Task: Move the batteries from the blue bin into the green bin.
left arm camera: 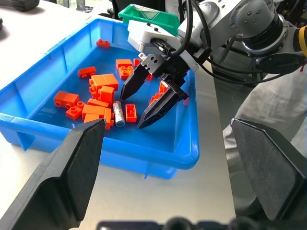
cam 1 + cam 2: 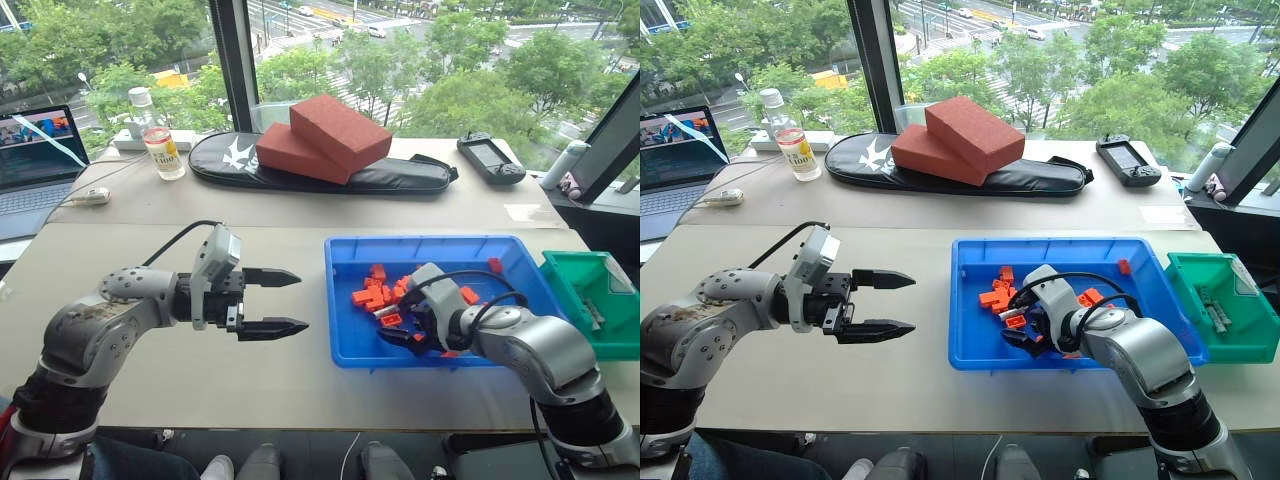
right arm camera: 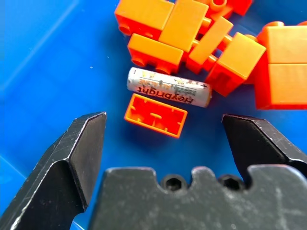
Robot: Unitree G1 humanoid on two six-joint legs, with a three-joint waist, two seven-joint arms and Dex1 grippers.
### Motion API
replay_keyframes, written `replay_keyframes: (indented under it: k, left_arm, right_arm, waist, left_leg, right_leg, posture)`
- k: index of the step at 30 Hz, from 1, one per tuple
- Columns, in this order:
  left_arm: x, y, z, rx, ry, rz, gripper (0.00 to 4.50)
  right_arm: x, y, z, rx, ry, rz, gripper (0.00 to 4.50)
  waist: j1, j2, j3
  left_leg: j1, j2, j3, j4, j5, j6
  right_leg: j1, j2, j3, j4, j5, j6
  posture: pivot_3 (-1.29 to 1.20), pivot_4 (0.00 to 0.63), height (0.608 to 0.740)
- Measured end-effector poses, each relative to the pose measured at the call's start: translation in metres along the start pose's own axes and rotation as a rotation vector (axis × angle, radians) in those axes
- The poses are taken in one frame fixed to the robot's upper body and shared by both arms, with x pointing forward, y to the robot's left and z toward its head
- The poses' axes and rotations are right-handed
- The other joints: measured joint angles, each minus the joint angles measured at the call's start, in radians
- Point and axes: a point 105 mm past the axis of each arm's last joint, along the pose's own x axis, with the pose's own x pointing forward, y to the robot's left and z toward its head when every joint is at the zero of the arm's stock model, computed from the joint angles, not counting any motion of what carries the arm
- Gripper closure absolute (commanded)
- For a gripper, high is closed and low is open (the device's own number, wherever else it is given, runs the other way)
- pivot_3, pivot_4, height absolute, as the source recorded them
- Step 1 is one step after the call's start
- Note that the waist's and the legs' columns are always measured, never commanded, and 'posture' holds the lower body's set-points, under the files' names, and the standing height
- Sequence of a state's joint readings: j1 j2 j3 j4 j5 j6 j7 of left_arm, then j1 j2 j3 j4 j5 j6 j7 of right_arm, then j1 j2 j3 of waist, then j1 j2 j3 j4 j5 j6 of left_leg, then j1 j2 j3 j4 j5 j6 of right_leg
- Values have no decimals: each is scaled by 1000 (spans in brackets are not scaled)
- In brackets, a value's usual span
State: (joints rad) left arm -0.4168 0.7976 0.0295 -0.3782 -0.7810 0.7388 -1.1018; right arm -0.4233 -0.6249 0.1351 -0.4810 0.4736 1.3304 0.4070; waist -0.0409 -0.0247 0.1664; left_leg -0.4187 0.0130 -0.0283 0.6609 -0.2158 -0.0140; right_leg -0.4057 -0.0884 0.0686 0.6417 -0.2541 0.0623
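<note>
Head stereo pair: high, facing forward and down over the table (image 2: pixel 250 300), both eyes sharing the blue bin (image 2: pixel 345 330) | Left wrist: low, beside the bin, looking across into it | Right wrist: very close above the bin floor, sharing one battery (image 3: pixel 169 87) with the left wrist view.

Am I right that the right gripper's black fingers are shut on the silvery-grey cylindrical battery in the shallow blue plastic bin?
Not quite. The right gripper is open, not gripping: the silvery-grey cylindrical battery lies loose among orange blocks in the shallow blue plastic bin, beyond the spread fingers. The right wrist view shows it.
</note>
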Motion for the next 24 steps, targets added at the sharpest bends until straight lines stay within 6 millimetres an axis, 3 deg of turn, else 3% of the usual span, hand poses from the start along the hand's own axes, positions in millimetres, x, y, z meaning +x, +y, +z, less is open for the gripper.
replay_keyframes:
  k: [10, 13, 20, 24]
  left_arm:
    - [0, 0, 3, 12, -2, -3, 0]
    - [0, 0, 3, 12, -2, -4, 0]
    - [1, 0, 3, 11, 1, -7, 0]
    - [1, 0, 3, 10, 2, -8, 0]
  right_arm:
    - [3, -1, 2, -6, 19, -38, 43]
    - [3, 1, 2, -18, 24, -39, 732]
    - [3, 0, 2, -28, 28, -47, 3032]
    - [3, 1, 2, -29, 28, -44, 3056]
  waist:
    - [-1, 0, 0]
    - [0, 0, 0]
    - [-1, 0, 0]
    - [-1, 0, 0]
  left_leg:
    - [0, 0, 0, 0, 0, 0]
    - [0, 0, 0, 0, 0, 0]
    - [0, 0, 0, 0, 0, 0]
    - [0, 0, 0, 0, 0, 0]
  right_leg:
    - [0, 0, 0, 0, 0, 0]
    - [0, 0, 0, 0, 0, 0]
    - [0, 0, 0, 0, 0, 0]
    - [0, 0, 0, 0, 0, 0]
  posture:
    - [0, 150, 740]
    - [0, 150, 740]
    - [0, 150, 740]
    - [0, 150, 740]
